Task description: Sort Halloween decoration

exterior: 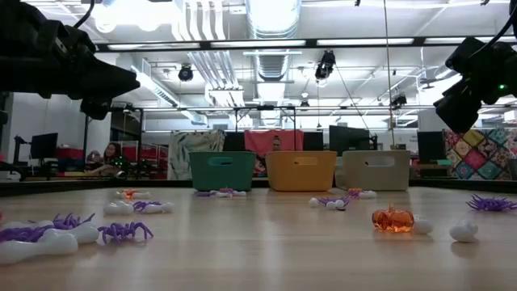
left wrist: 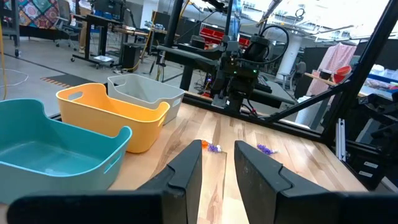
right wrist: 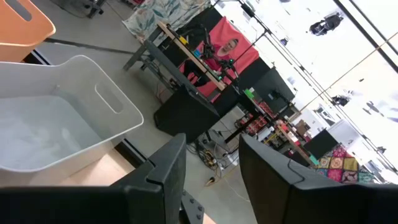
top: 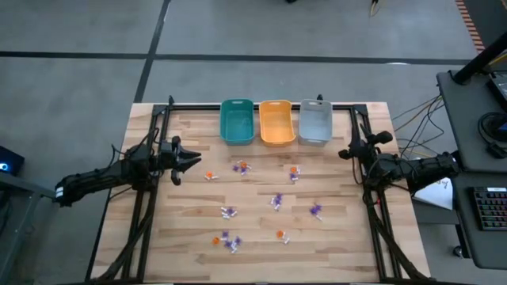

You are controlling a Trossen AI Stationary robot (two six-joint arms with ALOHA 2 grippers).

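Halloween decoration [top: 276, 201] scattered on table [top: 348, 245]; left gripper [top: 181, 159] and right gripper [top: 345, 152] aloft, jaws parted, empty.

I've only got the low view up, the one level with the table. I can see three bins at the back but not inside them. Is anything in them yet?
Observer: No. From above, the teal bin, orange bin and grey bin all look empty.
Operator: Where are the arms?
Observer: The left gripper sits at the table's left edge, the right gripper at its right edge, both beside the bin row.
Operator: Is either one holding a trinket?
Observer: No. Both wrist views show a gap between the fingers and nothing in it.
Operator: So the trinkets are all still out?
Observer: Yes, the trinkets lie scattered across the wood in front of the bins.
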